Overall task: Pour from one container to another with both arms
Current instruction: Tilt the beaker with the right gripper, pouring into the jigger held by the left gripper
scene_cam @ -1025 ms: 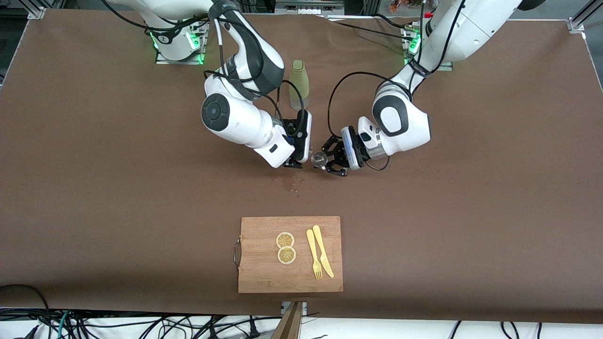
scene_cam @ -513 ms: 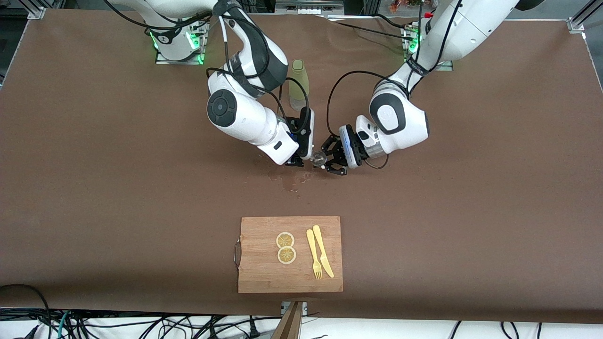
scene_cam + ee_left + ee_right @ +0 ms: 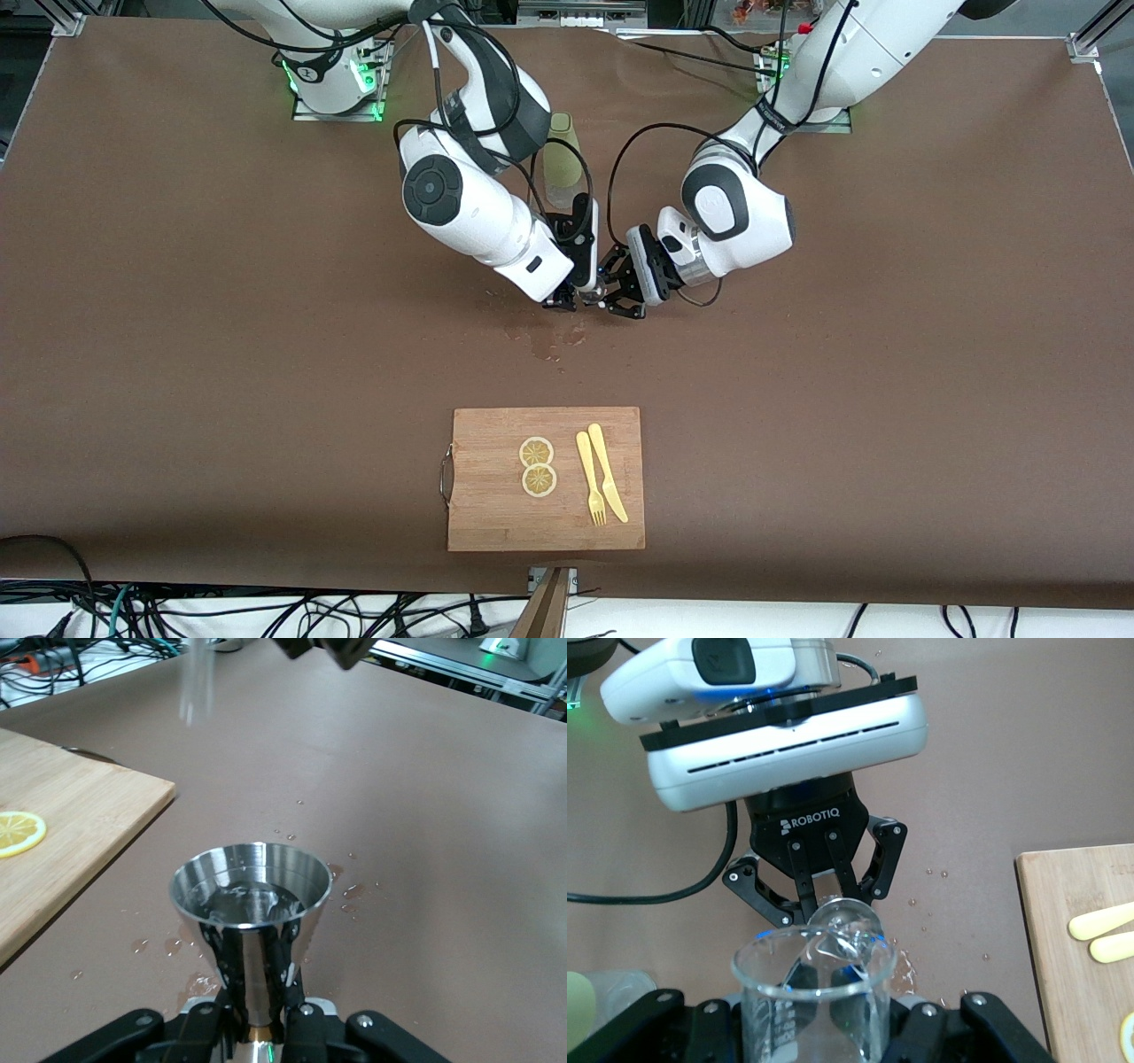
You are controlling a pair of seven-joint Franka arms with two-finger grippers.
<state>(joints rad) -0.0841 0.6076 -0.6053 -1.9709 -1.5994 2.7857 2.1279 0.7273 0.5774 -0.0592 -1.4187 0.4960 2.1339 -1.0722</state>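
My left gripper (image 3: pixel 257 970) is shut on the narrow waist of a shiny metal cup (image 3: pixel 251 899) that has clear liquid in it. My right gripper (image 3: pixel 811 1032) is shut on a clear glass beaker (image 3: pixel 811 997) with printed marks. In the right wrist view the left gripper (image 3: pixel 833 899) holds the metal cup (image 3: pixel 846 921) tipped, its mouth at the beaker's rim. From the front, the right gripper (image 3: pixel 565 299) and left gripper (image 3: pixel 613 297) meet over the middle of the table, the cup (image 3: pixel 598 291) between them. The beaker is mostly hidden there.
Wet spots (image 3: pixel 549 341) mark the brown table under the grippers. A pale green bottle (image 3: pixel 561 159) stands just farther from the front camera. Nearer to it lies a wooden board (image 3: pixel 487 496) with two lemon slices (image 3: pixel 537 465), a yellow fork (image 3: pixel 589 478) and knife (image 3: pixel 609 474).
Both grippers have closed the gap between them, drifting slightly toward the bottle. The cup now meets the beaker's rim. More wet spots show on the table.
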